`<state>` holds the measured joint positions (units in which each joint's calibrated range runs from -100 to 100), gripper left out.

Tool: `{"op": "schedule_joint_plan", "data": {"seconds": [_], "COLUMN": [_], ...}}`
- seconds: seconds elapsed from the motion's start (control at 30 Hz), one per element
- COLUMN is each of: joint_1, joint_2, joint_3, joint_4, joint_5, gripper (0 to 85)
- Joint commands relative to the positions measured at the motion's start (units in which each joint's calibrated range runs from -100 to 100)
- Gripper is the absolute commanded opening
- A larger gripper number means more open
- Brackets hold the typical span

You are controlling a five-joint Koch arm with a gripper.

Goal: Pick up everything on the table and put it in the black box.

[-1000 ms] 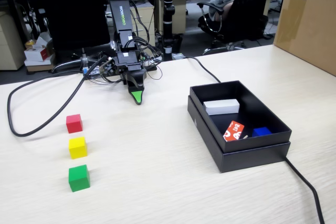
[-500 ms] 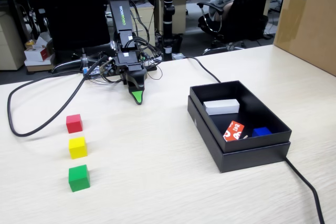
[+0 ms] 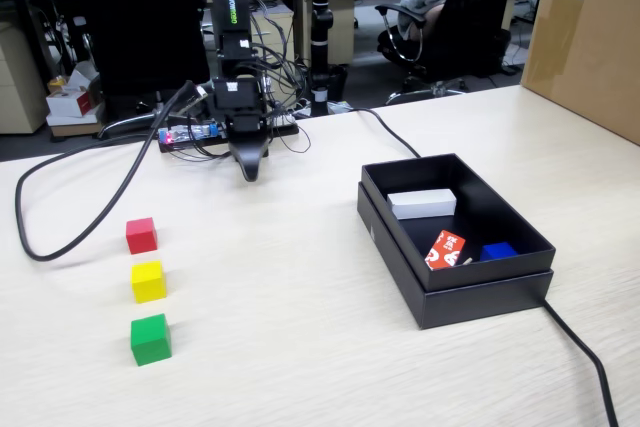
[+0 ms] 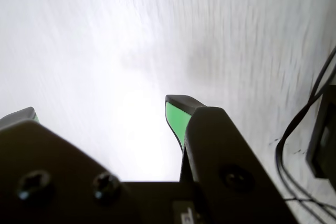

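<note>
Gripper (image 3: 247, 173) of black hobby arm hangs pointing down just above pale beige wood-grain table (image 3: 300, 327), near far edge in fixed view, w/ nothing in it. Wrist view shows its two green-lined fingers (image 4: 177, 116) clearly apart, bright blurred tabletop between them.

Three small plain cubes sit in a front-to-back row at left of fixed view, well apart from gripper: red cube (image 3: 141, 235) farthest back, yellow cube (image 3: 148, 281) in middle, green cube (image 3: 151, 339) nearest camera. Gaps between them, none touching.

Shallow matte black rectangular box (image 3: 480, 292) w/ stepped rim sits on table at right of fixed view, well apart from cubes. Inside: white oblong block (image 3: 421, 203) toward back, red-orange block w/ white marks (image 3: 445, 249) and small blue block (image 3: 498, 250) toward front.

Black cable (image 3: 70, 209) loops across table at left behind cubes. Big brown cardboard carton (image 3: 588, 37) stands at far right.
</note>
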<state>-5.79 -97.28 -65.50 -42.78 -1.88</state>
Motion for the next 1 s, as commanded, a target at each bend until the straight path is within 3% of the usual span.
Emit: {"op": "schedule_joint_plan", "data": {"seconds": [0.0, 0.17, 0.23, 0.4, 0.97], "joint_1": [-2.25, -6.69, -10.01, -14.95, -17.78], "joint_2": [-0.19, 3.36, 5.89, 15.98, 70.6], "joint_3": [11.01, 20.16, 23.43, 30.59, 64.32], "joint_4": [-12.38, -18.08, -18.17, -17.83, -16.44], "joint_5": [-1.76, -5.13, -8.25, -12.8, -13.43], "gripper": [47.3, 45.7, 43.6, 43.7, 44.0]}}
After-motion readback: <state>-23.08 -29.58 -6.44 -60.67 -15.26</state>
